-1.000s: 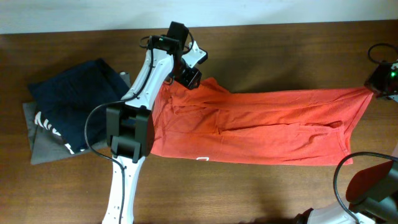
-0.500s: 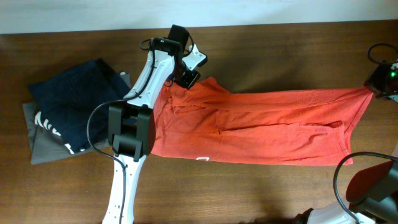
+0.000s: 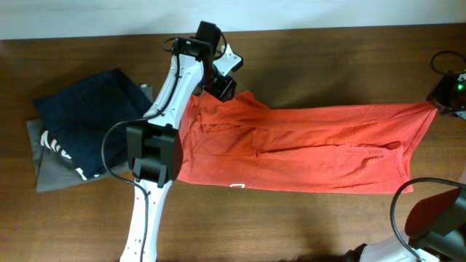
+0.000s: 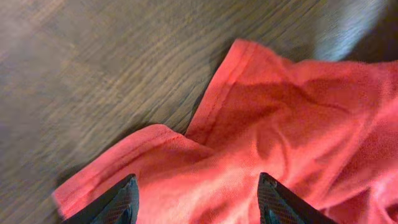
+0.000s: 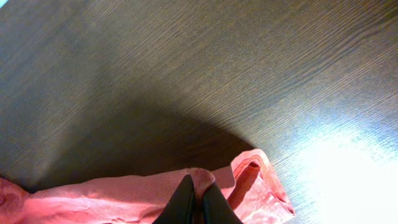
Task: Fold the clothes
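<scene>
At the far left a navy garment [image 3: 84,116] with white lettering lies crumpled on top of a flat grey garment [image 3: 45,173], both soft cloth on the dark, wood-grained desk [image 3: 328,233].

Just right of them the white left arm reaches up to the shirt's upper left corner. The left hand [image 3: 222,81] hangs over that corner. In the wrist view its two black fingertips [image 4: 121,202] stand wide apart with the cloth lying loose under them, gripped by neither.

The orange-red T-shirt [image 3: 313,149] is stretched into a long band across the middle of the desk. It is matte cotton with shallow lengthwise creases, and a small white mark [image 3: 237,186] sits at its near edge. Close up, a stitched hem [image 4: 214,87] runs round a pointed flap, and a second hemmed fold lies below it on the bare wood.

At the far right the right hand [image 3: 445,93] is closed tight on the shirt's upper right corner. In its wrist view the fingers [image 5: 183,199] are pinched together on a curled, hemmed edge of the cloth [image 5: 249,177].

Compared with half a second ago, the left hand is at about the same height and place over the corner. The T-shirt's outline and the right hand look unchanged.
</scene>
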Action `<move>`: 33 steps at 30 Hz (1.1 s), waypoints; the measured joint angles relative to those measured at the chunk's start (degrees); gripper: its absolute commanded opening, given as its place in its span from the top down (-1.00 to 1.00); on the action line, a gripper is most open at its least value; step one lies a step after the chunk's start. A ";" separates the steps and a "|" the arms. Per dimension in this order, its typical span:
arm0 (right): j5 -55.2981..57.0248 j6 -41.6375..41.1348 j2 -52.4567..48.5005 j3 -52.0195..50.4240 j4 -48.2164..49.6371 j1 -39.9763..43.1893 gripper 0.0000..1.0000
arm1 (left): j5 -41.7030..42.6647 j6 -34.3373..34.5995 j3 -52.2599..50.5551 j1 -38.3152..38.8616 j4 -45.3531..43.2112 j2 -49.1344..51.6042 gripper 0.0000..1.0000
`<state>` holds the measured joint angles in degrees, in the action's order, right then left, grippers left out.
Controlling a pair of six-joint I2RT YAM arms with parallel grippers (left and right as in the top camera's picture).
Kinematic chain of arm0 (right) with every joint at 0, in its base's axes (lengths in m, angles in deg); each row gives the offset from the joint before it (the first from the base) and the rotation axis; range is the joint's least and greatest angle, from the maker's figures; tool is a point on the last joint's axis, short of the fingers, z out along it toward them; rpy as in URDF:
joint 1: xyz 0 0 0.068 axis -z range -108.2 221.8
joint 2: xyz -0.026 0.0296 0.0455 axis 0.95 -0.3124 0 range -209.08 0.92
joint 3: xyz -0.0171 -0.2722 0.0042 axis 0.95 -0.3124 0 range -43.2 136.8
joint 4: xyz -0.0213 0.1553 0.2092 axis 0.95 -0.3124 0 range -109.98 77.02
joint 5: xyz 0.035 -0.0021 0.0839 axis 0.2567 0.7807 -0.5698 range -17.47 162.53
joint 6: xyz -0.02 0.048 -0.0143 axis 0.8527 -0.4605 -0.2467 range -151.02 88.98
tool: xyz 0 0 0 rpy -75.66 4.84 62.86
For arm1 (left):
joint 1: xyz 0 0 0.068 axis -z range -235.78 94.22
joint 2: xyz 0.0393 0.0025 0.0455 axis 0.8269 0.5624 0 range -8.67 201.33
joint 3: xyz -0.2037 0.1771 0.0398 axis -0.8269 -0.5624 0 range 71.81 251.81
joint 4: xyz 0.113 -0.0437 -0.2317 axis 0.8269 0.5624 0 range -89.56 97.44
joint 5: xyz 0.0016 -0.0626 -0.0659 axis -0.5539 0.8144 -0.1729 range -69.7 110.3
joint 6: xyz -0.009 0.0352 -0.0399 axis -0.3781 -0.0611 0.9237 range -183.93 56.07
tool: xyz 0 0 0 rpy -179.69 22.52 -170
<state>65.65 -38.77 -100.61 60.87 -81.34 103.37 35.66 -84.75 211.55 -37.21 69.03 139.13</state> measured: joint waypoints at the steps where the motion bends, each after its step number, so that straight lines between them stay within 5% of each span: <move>1: 0.00 0.04 0.00 -0.02 0.02 0.00 0.85 | 0.00 0.00 0.00 0.00 -0.02 0.68 -0.23; 4: 0.00 0.02 0.00 -0.02 0.02 0.00 0.85 | 0.00 0.00 -0.02 0.00 0.02 2.43 -0.20; 10: -0.02 -0.04 0.00 -0.02 0.00 0.00 0.85 | -0.02 0.22 -0.02 0.00 0.09 3.61 0.43; 27: -0.24 0.00 0.00 0.00 0.00 0.00 0.85 | -2.60 -0.02 9.35 0.00 5.60 3.61 0.58; 29: -0.24 0.00 0.00 -0.02 0.00 0.00 0.84 | -2.84 -0.02 9.92 0.00 6.43 3.61 0.72; 30: -0.24 0.02 0.00 -0.02 0.02 0.00 0.85 | -3.04 0.11 10.05 0.00 7.04 3.61 0.95; 33: -0.24 0.00 0.00 -0.02 0.02 0.00 0.84 | -3.58 -0.02 10.75 0.00 9.22 3.61 1.00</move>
<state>65.41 -38.77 -100.61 60.85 -81.32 103.37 32.07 -84.77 222.30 -37.21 78.26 142.74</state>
